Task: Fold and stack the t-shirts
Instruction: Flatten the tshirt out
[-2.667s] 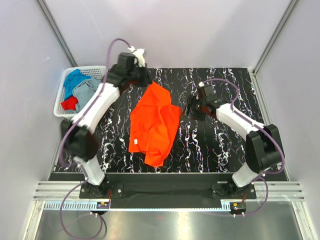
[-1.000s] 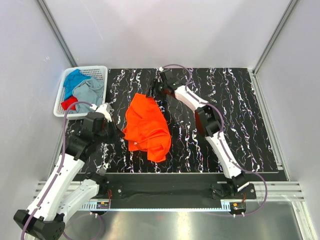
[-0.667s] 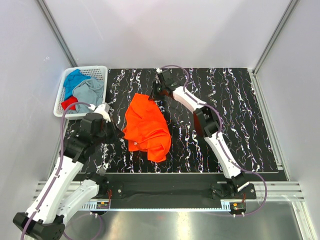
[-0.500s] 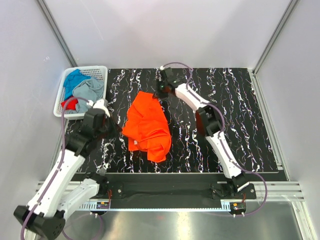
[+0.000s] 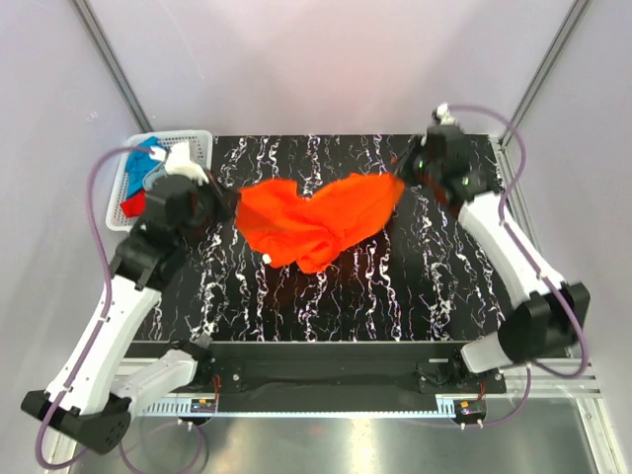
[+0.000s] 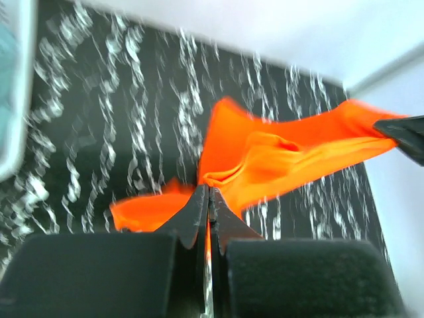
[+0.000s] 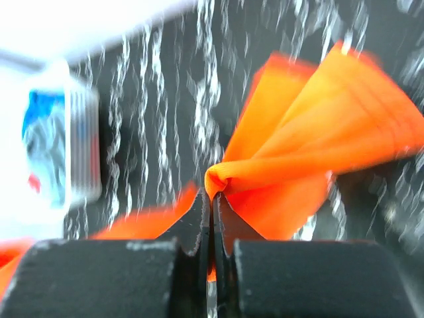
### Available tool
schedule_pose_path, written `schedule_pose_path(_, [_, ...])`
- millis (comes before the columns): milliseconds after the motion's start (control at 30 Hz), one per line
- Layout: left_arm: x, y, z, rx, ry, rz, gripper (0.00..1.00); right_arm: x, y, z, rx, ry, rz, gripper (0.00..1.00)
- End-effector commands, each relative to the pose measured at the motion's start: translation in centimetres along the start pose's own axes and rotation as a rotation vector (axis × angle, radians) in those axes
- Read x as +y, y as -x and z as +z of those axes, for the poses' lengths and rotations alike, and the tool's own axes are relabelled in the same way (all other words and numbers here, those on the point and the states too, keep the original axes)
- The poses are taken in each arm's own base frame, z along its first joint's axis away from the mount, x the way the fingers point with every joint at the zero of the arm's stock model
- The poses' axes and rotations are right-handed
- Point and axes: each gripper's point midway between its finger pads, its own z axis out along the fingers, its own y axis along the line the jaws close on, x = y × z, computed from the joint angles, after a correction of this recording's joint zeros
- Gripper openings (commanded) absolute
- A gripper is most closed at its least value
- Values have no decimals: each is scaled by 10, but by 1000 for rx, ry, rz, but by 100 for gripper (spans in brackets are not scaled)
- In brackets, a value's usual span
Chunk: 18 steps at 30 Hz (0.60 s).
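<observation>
Left arm (image 5: 107, 318), right arm (image 5: 506, 249): white rounded link shells are alternating with black joint housings. Purple cables (image 5: 91, 197) are trailing from wrists to bases. Left fingers (image 6: 189, 215) and right fingers (image 7: 192, 228) are showing as matte black wedges on blocky black bodies.

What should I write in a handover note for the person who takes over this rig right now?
Left hand: shut on the orange t-shirt, at its left end.
Right hand: shut on the same shirt, at its right end.
The shirt hangs stretched between both hands over the black marbled table, bunched and sagging in the middle.
Blue cloth and red cloth lie in the white basket at the far left corner.
Done: nothing folded, no stack.
Left: spread the orange t-shirt flat, fold it, then fold and stack the basket's contents.
</observation>
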Motion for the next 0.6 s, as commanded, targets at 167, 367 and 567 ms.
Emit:
schedule_pose_path(167, [45,-165,3,345,-27,-12,0,-103,-162,3,249,-239,172,22])
schedule_pose_path(367, [56,-190,-7,370,-47,-17,0,-150,-160,-10,239,-526,139,49])
schedule_pose_path(567, [57,-207,-5,408,-66,-36,0,-179,-183,-19,267,-677,255,52])
